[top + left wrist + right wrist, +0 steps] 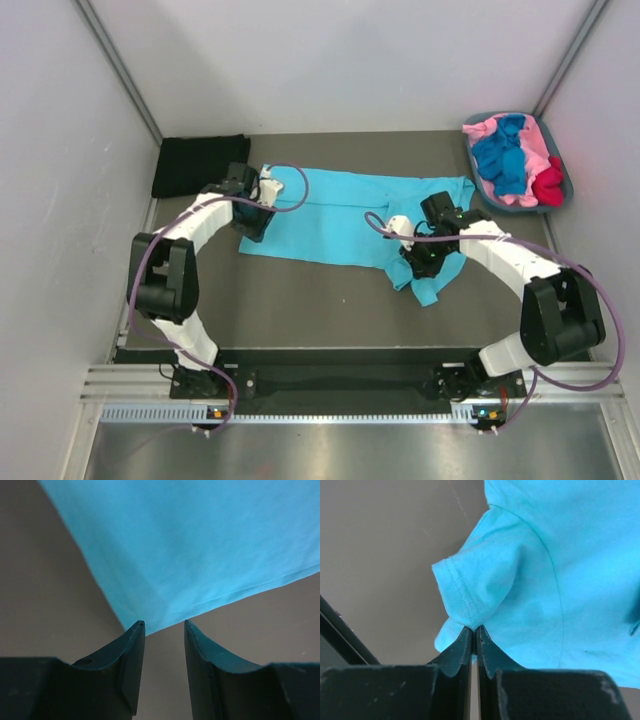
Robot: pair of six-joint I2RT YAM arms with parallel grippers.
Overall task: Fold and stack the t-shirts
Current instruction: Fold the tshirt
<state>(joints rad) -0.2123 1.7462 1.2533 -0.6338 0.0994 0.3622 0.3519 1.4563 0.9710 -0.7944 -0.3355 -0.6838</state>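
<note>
A light turquoise t-shirt (345, 215) lies spread across the middle of the table. My left gripper (256, 222) is open at the shirt's near left corner (150, 620), with the corner just past its fingertips and nothing between the jaws. My right gripper (425, 262) is shut on the hem of the shirt's near right sleeve (470, 600), which bunches up from the pinch. A folded black t-shirt (200, 165) lies at the far left. Pink, royal blue and red t-shirts (512, 160) are heaped in the tub.
A grey-blue plastic tub (568, 180) stands at the far right against the wall. White walls close in the table on three sides. A black rail (330, 365) runs along the near edge by the arm bases.
</note>
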